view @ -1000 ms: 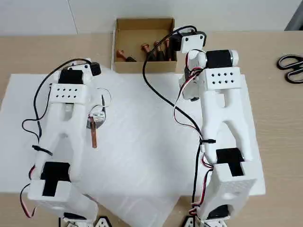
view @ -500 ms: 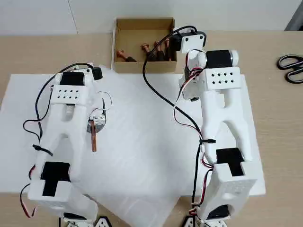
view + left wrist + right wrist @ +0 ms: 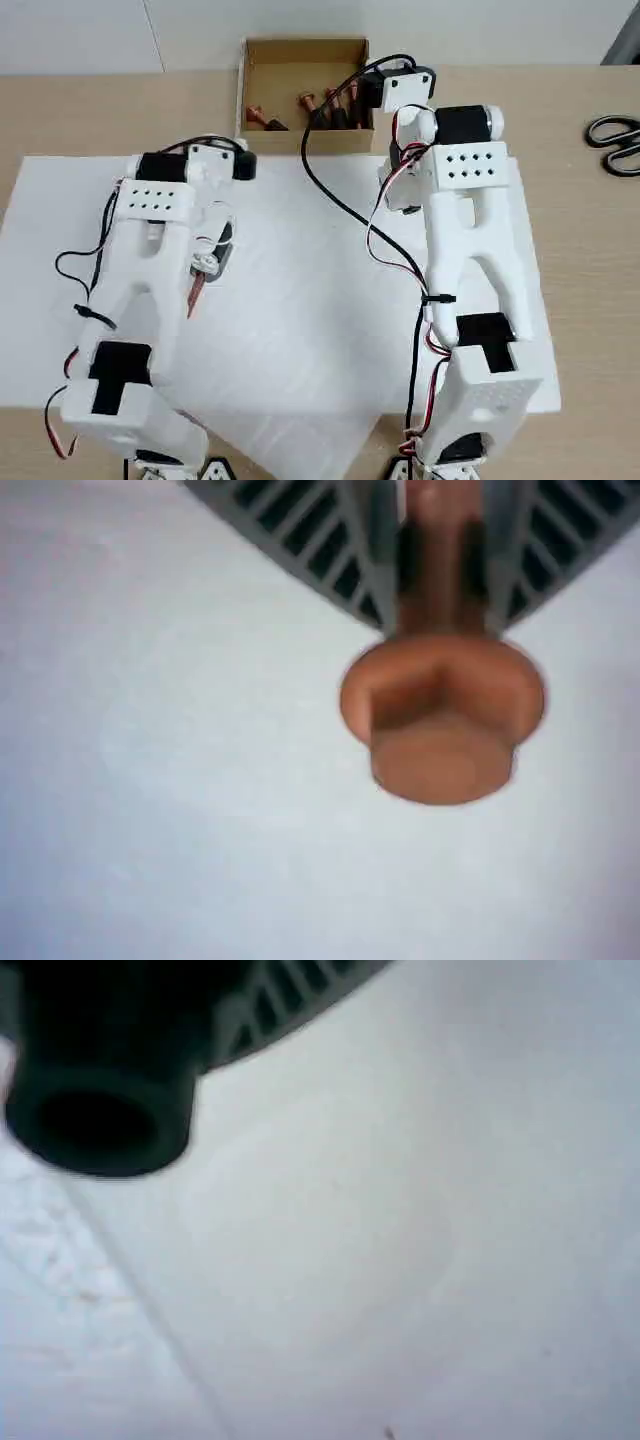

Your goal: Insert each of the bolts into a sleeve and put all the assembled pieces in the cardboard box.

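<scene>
Jaws left clamped on bolt, head protruding | jaws right gripping sleeve

Copper bolt held tilted, black sleeve held — cardboard box part-filled

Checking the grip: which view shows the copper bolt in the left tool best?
Left wrist view: the bolt is close up, shank clamped in the left tool. High view: a small sliver under the arm. Right wrist view: a black sleeve instead.

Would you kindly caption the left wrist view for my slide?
Left gripper grips a brown bolt over the white sheet.
</scene>
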